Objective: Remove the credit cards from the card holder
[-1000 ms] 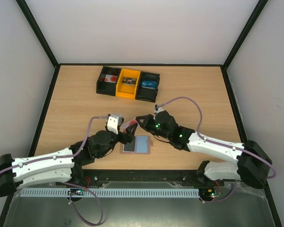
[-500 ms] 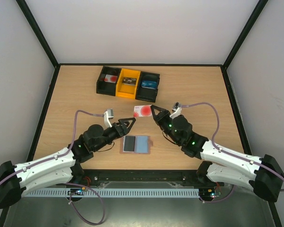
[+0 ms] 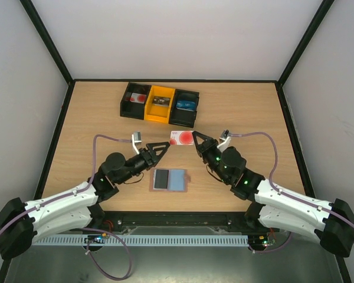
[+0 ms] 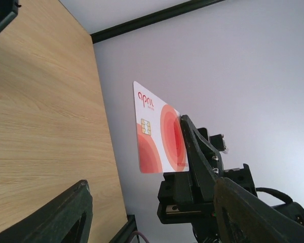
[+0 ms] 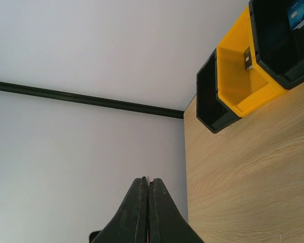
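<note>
Right jaws are pinched flat on one short end of the reddish card (image 3: 182, 137), with nothing else between them. The card hangs above the table (image 3: 94, 124), its long axis running left to right and its free end aimed at the left jaws. Those jaws stand wide in a V, empty, just beside that free end but not touching it.

Out from there, the card holder (image 3: 169, 179) lies flat on the table, nearer than both sets of jaws and between the two arms, long side left to right. Its right half shows pale blue: card or bare pocket, I cannot tell. For a reach back down to it, the left arm (image 3: 65, 200) looks slightly closer. The bins (image 3: 159, 104) sit at the far side, pressed together.
</note>
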Available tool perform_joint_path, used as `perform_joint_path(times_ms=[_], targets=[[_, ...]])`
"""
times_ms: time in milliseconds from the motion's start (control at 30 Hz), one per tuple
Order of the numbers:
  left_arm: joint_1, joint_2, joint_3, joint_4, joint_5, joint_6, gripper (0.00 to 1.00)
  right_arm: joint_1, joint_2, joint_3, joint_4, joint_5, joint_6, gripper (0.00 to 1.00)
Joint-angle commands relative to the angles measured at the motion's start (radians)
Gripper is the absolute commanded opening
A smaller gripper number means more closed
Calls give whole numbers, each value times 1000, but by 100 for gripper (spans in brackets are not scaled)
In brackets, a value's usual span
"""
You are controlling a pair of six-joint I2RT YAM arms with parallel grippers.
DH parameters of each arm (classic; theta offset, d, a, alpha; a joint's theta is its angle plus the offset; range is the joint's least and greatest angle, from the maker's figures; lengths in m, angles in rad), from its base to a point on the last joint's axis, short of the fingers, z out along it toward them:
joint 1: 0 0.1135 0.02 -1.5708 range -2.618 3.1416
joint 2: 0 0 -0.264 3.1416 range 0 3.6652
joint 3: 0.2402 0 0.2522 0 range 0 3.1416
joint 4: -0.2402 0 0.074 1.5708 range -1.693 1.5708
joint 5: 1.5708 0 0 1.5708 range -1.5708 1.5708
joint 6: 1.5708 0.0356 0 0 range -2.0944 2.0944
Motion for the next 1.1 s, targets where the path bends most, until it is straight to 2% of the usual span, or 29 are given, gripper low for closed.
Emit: perform_joint_path(times_ms=[0,333,500,733,1067], targets=[[13,24,-4,105,69,-30,65,-1,-32,-16,26,16,31,2],[23,70,9,146,115,-43,43,-1,-47,-20,11,12,43,2],[27,89,5,170,134,-49,42,-2,-53,-26,8,2,42,2],[37,86,-1,183,129,-49,33,-1,-57,-57,29,-47,76,2],[40,78,0,164,129,-30,6,-2,-66,-80,31,-51,90,2]])
